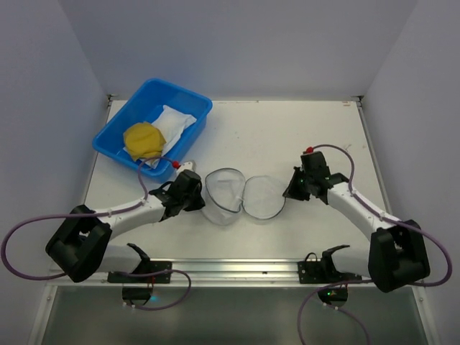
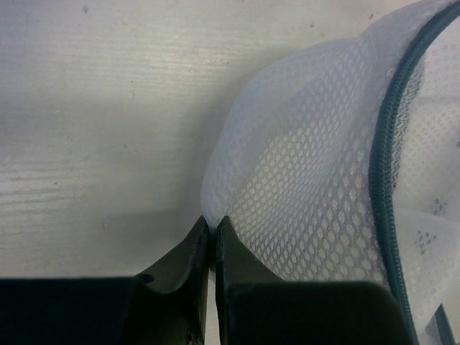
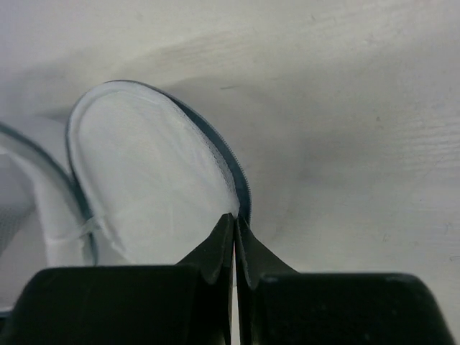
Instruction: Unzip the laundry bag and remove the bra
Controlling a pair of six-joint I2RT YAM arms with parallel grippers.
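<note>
Laundry bag [image 1: 241, 198] lay unzipped between our jaws: left gripper [image 2: 213, 228] pinched its mesh, right gripper [image 3: 236, 221] its zipper rim [image 3: 233, 172]; we feared pulling apart could tear it.

bra [image 1: 143, 139] in tub [image 1: 154, 100], behind laundry bag [image 1: 241, 195]

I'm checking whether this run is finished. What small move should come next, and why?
Probably open both grippers and let go. The bra already lies in the blue tub, and the laundry bag lies unzipped on the table, its edges pinched by the left gripper and right gripper.
</note>
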